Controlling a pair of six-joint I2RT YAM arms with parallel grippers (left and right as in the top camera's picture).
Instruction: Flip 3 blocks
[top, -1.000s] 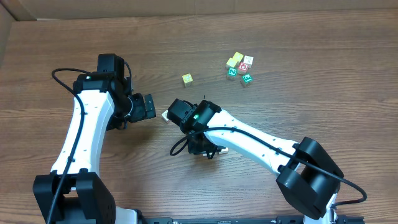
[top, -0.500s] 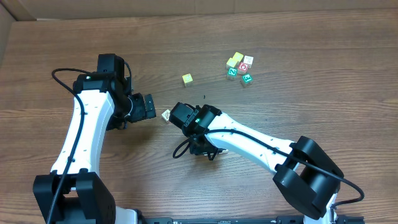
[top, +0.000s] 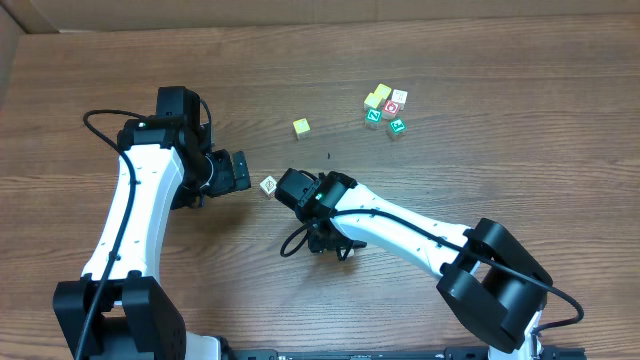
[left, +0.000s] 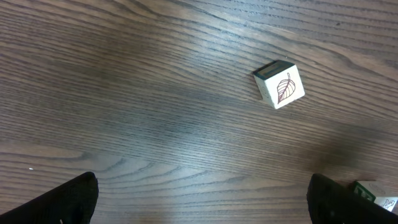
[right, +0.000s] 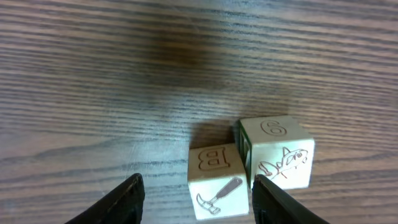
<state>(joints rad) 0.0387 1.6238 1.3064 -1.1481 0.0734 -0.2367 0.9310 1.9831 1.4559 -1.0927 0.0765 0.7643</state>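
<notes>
The left gripper (left: 202, 191) stood wide open and empty at the bottom edge of its wrist view, with the leaf block (left: 281, 87) lying apart at upper right. The right gripper (right: 198, 185) was partly open astride the B block (right: 214, 180) at lower centre, apparently not clamping it. The third block (right: 277, 152) touched the B block's right side.

This looked like a robotics lab bench rather than a home or shop. Two white-and-black robot arms, the left arm (top: 135, 215) and the right arm (top: 400, 225), stood at the near edge of a wood-grain table (top: 500, 70). A loose black cable (top: 87, 119) looped over one of them. The only goods were toy props: a leaf-printed block (left: 281, 87) and a cluster of letter cubes (top: 385, 108). Plain cardboard (top: 25, 15) edged the far corner.
</notes>
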